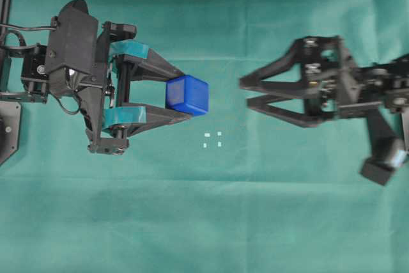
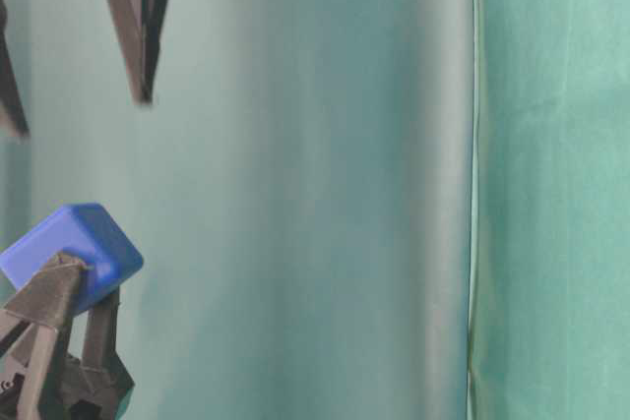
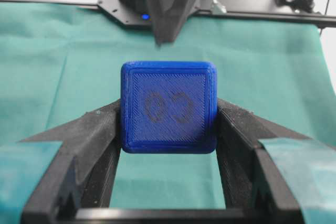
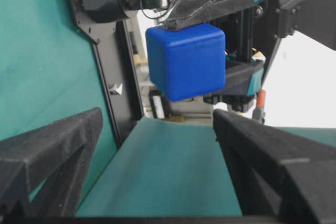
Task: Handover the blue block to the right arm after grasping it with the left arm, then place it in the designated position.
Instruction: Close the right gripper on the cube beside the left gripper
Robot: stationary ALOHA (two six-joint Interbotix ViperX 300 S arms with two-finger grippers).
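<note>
Two grippers face each other across the green cloth [image 1: 211,222] in the overhead view. At centre left, the left gripper [image 1: 186,96], its fingers [image 1: 128,50] wrapped in teal tape, pinches the blue block [image 1: 188,94] between its tips, jaws partly closed on opposite faces. The left wrist view shows the block [image 3: 168,107] squarely clamped, its face bearing faint raised figures. At centre right, the right gripper [image 1: 243,92] has its plain black fingers spread wide and holds nothing; its tips point toward the block, well apart from it. From the right wrist camera the block [image 4: 186,60] hangs ahead, above the gap between the fingers. Below centre, the designated position [image 1: 212,139], four tiny white marks, lies bare on the cloth just below and right of the block.
</note>
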